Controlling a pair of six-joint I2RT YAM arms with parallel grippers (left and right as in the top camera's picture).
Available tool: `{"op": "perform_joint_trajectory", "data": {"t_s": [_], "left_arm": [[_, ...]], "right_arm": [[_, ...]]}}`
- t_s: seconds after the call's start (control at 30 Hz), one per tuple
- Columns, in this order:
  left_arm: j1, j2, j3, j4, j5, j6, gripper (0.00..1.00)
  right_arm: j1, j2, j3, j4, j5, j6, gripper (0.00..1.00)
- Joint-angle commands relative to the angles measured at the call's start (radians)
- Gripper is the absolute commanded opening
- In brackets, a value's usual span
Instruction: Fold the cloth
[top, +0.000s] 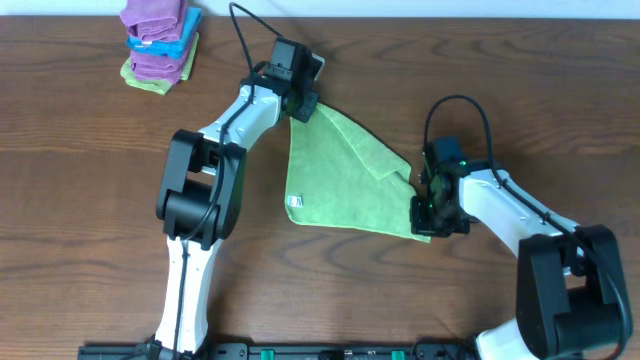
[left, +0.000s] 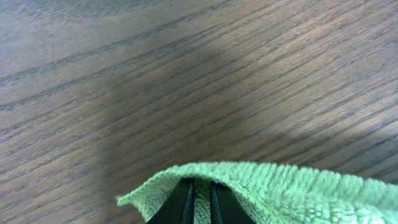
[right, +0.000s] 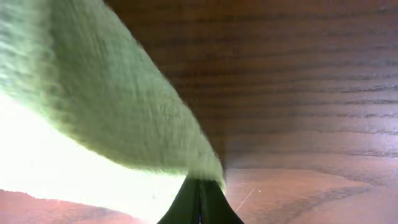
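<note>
A green cloth (top: 340, 180) lies on the wooden table, roughly triangular, with a folded flap near its right side and a white label at its lower left corner. My left gripper (top: 303, 106) is shut on the cloth's far top corner; in the left wrist view the cloth edge (left: 273, 186) drapes over the closed fingers (left: 200, 205). My right gripper (top: 430, 212) is shut on the cloth's right corner; in the right wrist view the cloth (right: 106, 106) hangs from the closed fingertips (right: 200, 198) above the table.
A stack of folded purple, blue and green cloths (top: 160, 45) sits at the far left of the table. Black cables run from both arms.
</note>
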Motion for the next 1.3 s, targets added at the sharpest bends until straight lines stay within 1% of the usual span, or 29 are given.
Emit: {"op": "perform_joint_trajectory", "data": {"t_s": [0.0, 0.07, 0.1, 0.17, 0.2, 0.27, 0.33, 0.5, 0.53, 0.57, 0.6, 0.7, 0.77, 0.87, 1.03, 1.1, 1.17, 1.27], "left_arm": [[0.017, -0.076, 0.018, -0.007, -0.019, -0.005, 0.08], [0.017, -0.122, 0.018, -0.007, -0.019, -0.005, 0.06], [0.017, -0.147, 0.018, -0.007, -0.02, -0.005, 0.08], [0.017, -0.196, 0.018, -0.013, -0.02, -0.005, 0.18], [0.017, -0.221, 0.018, -0.024, -0.02, -0.005, 0.21], [0.017, -0.266, 0.018, -0.06, -0.023, -0.005, 0.24], [0.017, -0.301, 0.018, -0.117, -0.023, -0.005, 0.24], [0.016, -0.327, 0.018, -0.309, -0.002, -0.012, 0.22], [0.016, -0.326, 0.017, -0.365, 0.024, -0.012, 0.18], [0.014, -0.322, 0.016, -0.42, 0.057, -0.012, 0.11], [0.014, -0.32, 0.016, -0.464, 0.089, -0.012, 0.07], [0.011, -0.319, 0.01, -0.56, 0.179, -0.014, 0.06], [0.005, -0.319, 0.005, -0.614, 0.19, -0.028, 0.06], [-0.005, -0.319, -0.029, -0.643, 0.185, -0.037, 0.06], [-0.023, -0.32, -0.131, -0.643, 0.199, -0.052, 0.06], [-0.03, -0.32, -0.165, -0.642, 0.235, -0.052, 0.06], [-0.042, -0.32, -0.197, -0.632, 0.267, -0.05, 0.06], [-0.065, -0.32, -0.236, -0.6, 0.263, -0.05, 0.06]], "right_arm": [[-0.01, -0.01, 0.055, -0.011, -0.011, 0.016, 0.02], [-0.01, -0.016, 0.085, -0.028, -0.011, 0.016, 0.02], [-0.01, -0.022, 0.103, -0.037, -0.011, 0.011, 0.01], [-0.01, -0.032, 0.128, -0.046, -0.005, 0.004, 0.01], [-0.01, -0.039, 0.14, -0.049, -0.002, -0.002, 0.02], [-0.01, -0.054, 0.16, -0.051, 0.0, -0.011, 0.01], [-0.01, -0.063, 0.171, -0.043, 0.0, -0.019, 0.01], [-0.01, -0.068, 0.177, 0.012, 0.003, -0.019, 0.02], [-0.01, -0.067, 0.177, 0.029, 0.003, -0.019, 0.02], [-0.01, -0.067, 0.177, 0.049, -0.001, -0.019, 0.02], [-0.008, -0.067, 0.177, 0.066, -0.005, -0.019, 0.02], [-0.008, -0.066, 0.177, 0.127, -0.02, -0.034, 0.01], [-0.008, -0.061, 0.177, 0.174, -0.034, -0.037, 0.02], [-0.008, -0.042, 0.177, 0.232, -0.05, -0.037, 0.02], [-0.008, 0.023, 0.178, 0.295, -0.095, -0.044, 0.02], [-0.008, 0.049, 0.179, 0.307, -0.1, -0.044, 0.02], [-0.008, 0.068, 0.18, 0.312, -0.101, -0.044, 0.02], [-0.008, 0.084, 0.18, 0.323, -0.102, -0.044, 0.02]]}}
